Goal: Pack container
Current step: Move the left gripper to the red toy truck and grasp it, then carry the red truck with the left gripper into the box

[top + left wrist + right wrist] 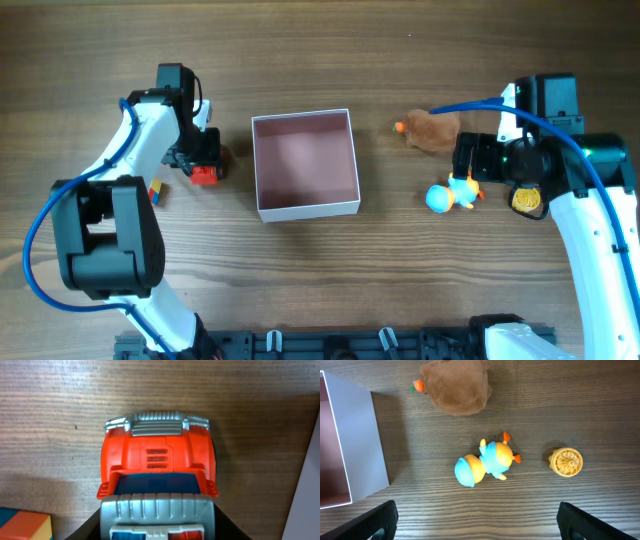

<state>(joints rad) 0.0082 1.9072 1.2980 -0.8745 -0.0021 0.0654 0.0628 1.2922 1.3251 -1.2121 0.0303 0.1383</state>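
Red toy truck (157,467) under left gripper (200,158), jaws hold it, right gripper (477,505) jaws wide open, duck (487,462) at 12 o'clock, box (360,440) at 9

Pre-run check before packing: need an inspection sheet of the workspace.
Surface: wooden table, no spills seen.
Job's things: container empty, centre; red truck and block on the left arm's side; brown plush, duck and yellow disc on the right arm's side.
Clutter: nothing seen.
Grippers: left gripper over the truck, holding it; right gripper open above the duck.
Cables: blue cables along both arms.
Surroundings: black rack at the near edge.
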